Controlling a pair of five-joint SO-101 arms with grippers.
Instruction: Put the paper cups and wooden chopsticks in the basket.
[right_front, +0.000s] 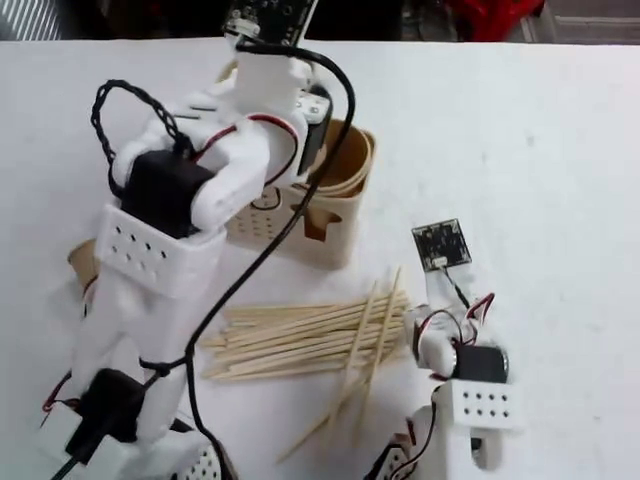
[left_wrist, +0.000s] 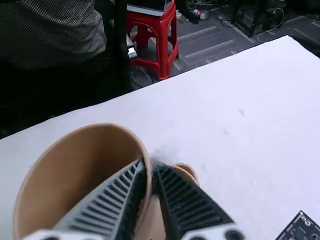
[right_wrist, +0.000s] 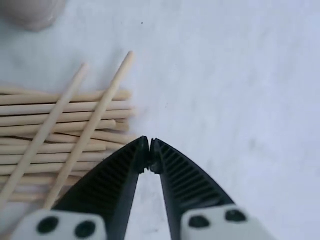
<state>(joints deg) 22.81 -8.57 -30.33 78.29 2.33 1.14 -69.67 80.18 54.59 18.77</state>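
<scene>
My left gripper (left_wrist: 150, 165) is shut on the rim of a brown paper cup (left_wrist: 75, 170), one finger inside it and one outside. From above, that arm (right_front: 200, 190) stretches over the cream basket (right_front: 325, 235), where brown cup rims (right_front: 348, 160) show at the basket's opening. Another brown cup (right_front: 80, 262) peeks out from behind the same arm at the left. Several wooden chopsticks (right_front: 300, 335) lie in a loose pile on the white table. My right gripper (right_wrist: 150, 146) is shut and holds nothing, just past the ends of the chopsticks (right_wrist: 55, 130).
A black cable (right_front: 250, 270) hangs from the left arm across the basket and the pile. The right arm (right_front: 470, 385) stands at the front right. Beyond the table's far edge are a red stool (left_wrist: 150, 40) and the floor. Bare table (right_front: 540, 170) lies to the right.
</scene>
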